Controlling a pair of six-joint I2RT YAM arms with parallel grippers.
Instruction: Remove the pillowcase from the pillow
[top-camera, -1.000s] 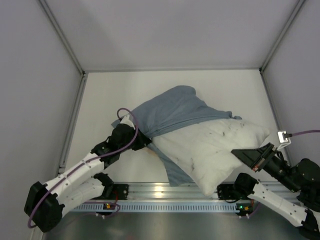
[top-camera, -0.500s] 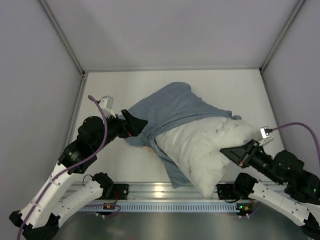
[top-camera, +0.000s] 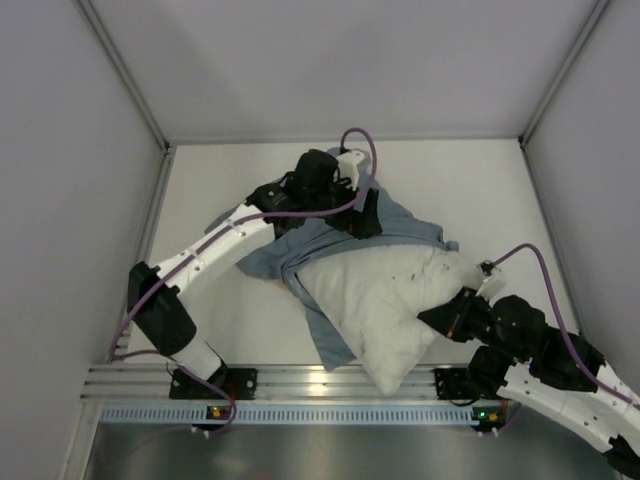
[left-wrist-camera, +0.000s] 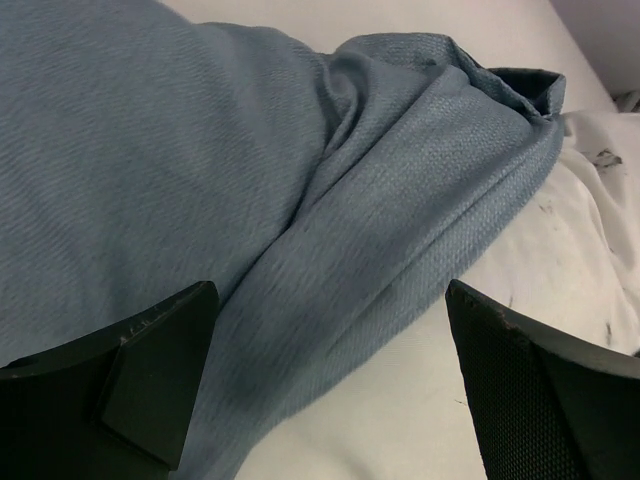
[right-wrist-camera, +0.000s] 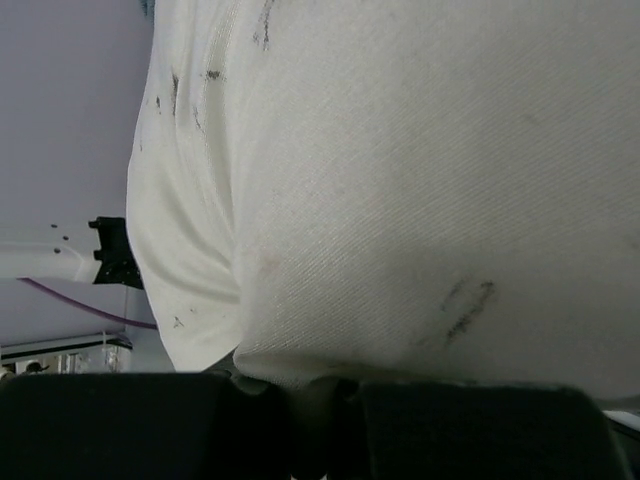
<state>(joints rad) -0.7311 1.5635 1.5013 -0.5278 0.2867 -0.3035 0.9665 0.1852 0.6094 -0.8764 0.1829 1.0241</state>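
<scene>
The white speckled pillow (top-camera: 375, 300) lies at the table's middle, its far end still inside the grey-blue pillowcase (top-camera: 290, 250). My left gripper (top-camera: 362, 215) hovers open over the pillowcase's far part. In the left wrist view the fingers (left-wrist-camera: 150, 380) stand wide apart above a fold of the pillowcase (left-wrist-camera: 350, 200), with bare pillow (left-wrist-camera: 420, 400) below it. My right gripper (top-camera: 442, 318) is shut on the pillow's near right edge. In the right wrist view the pillow (right-wrist-camera: 400, 180) fills the frame, its cloth pinched in that gripper (right-wrist-camera: 320, 385).
An aluminium rail (top-camera: 320, 380) runs along the near edge between the arm bases. Grey walls enclose the white table (top-camera: 480, 190) on three sides. A purple cable (top-camera: 365, 150) loops above the left wrist.
My left gripper let go of the pillowcase's near left edge, opened, and swung up and over to its far side. The right gripper dragged the pillow a little leftwards.
</scene>
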